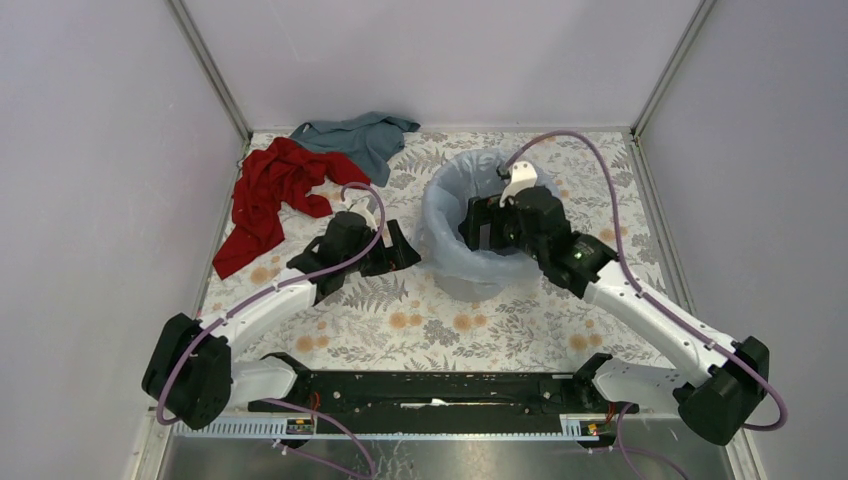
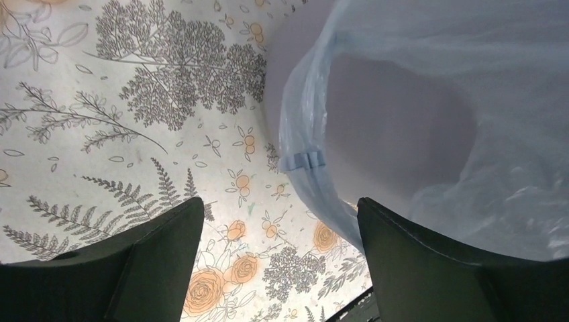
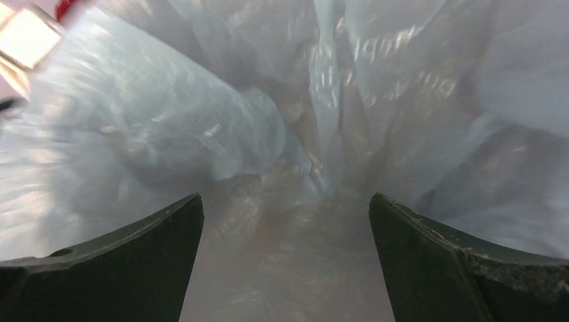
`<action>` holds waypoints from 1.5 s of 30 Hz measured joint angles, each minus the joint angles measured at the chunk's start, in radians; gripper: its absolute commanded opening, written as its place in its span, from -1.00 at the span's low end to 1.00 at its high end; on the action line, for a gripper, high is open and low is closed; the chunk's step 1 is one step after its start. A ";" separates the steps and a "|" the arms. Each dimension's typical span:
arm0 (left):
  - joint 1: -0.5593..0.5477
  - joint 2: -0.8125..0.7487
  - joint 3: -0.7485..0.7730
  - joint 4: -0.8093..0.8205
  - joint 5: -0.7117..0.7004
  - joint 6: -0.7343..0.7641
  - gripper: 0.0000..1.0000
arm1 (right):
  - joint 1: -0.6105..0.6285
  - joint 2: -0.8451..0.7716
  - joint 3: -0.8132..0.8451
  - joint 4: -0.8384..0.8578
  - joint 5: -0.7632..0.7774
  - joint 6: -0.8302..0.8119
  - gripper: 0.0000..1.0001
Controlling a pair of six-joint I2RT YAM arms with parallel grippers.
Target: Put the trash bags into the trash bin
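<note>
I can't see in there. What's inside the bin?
The blue bag lines the bin, and the open right gripper reaches inside. The bag covers the bin's bottom, so that is hidden.

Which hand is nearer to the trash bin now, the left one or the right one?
Right. The right hand hangs over the mouth of the trash bin, looking down into the trash bag. The left hand is beside the bin, outside its wall.

The left gripper's jaws are spread wide, and nothing is held between them. Close by, the pale blue trash bag is draped over the grey trash bin on the flowered table.
</note>
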 measured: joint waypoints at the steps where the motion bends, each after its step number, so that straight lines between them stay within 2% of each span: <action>1: 0.000 0.001 -0.009 0.006 0.008 -0.007 0.72 | 0.000 0.000 -0.043 0.038 -0.009 0.002 0.99; 4: 0.000 0.010 -0.021 0.018 0.030 -0.020 0.72 | 0.000 0.004 -0.170 0.128 -0.037 0.014 0.99; 8: 0.000 0.016 -0.021 0.023 0.038 -0.022 0.77 | 0.000 0.021 -0.186 0.159 -0.069 0.027 0.99; 19: 0.009 -0.090 -0.018 -0.059 -0.004 0.028 0.91 | 0.000 0.035 0.130 0.137 -0.084 0.022 0.99; 24: 0.037 -0.147 -0.018 -0.097 -0.007 0.042 0.98 | 0.000 0.042 0.184 0.095 -0.084 0.021 0.99; 29: 0.058 -0.158 -0.018 -0.059 0.067 0.042 0.97 | 0.000 0.002 0.222 0.006 -0.083 0.013 0.99; 32: 0.058 -0.108 -0.018 0.022 0.150 0.025 0.95 | 0.000 -0.079 0.227 -0.057 -0.079 0.005 0.99; 39: -0.018 0.165 0.007 0.247 0.269 -0.068 0.93 | 0.000 -0.269 0.253 -0.161 -0.065 0.002 0.99; 45: -0.152 0.446 0.181 0.423 0.291 -0.169 0.93 | 0.000 -0.345 0.253 -0.231 -0.031 0.002 0.99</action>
